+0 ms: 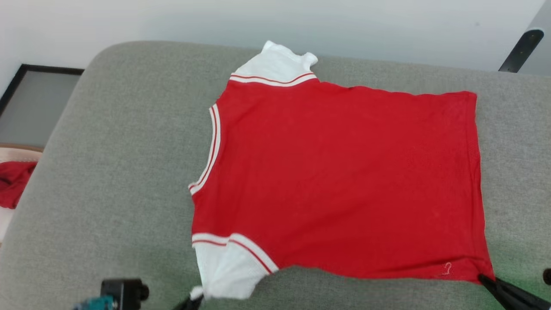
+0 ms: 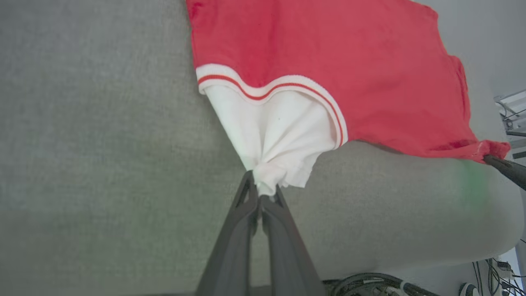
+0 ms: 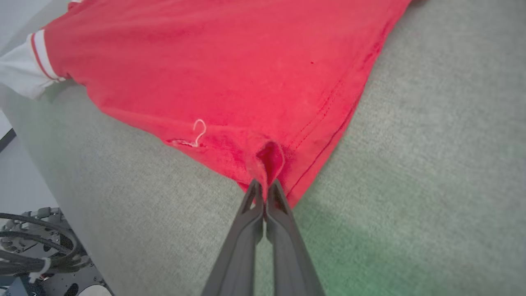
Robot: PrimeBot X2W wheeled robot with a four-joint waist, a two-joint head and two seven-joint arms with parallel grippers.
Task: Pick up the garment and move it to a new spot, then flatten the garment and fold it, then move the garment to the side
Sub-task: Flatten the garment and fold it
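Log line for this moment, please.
phase: flatten | left gripper: shut on garment sleeve | right gripper: shut on hem corner | garment: spread on cushion

Readable text, numbers, brands, signs: none. The garment (image 1: 340, 172) lies with a plain red side up, bearing no legible mark.

Grey cushion (image 1: 120, 172), red cloth bundle far L (image 1: 13, 183), cables (image 2: 370, 281)
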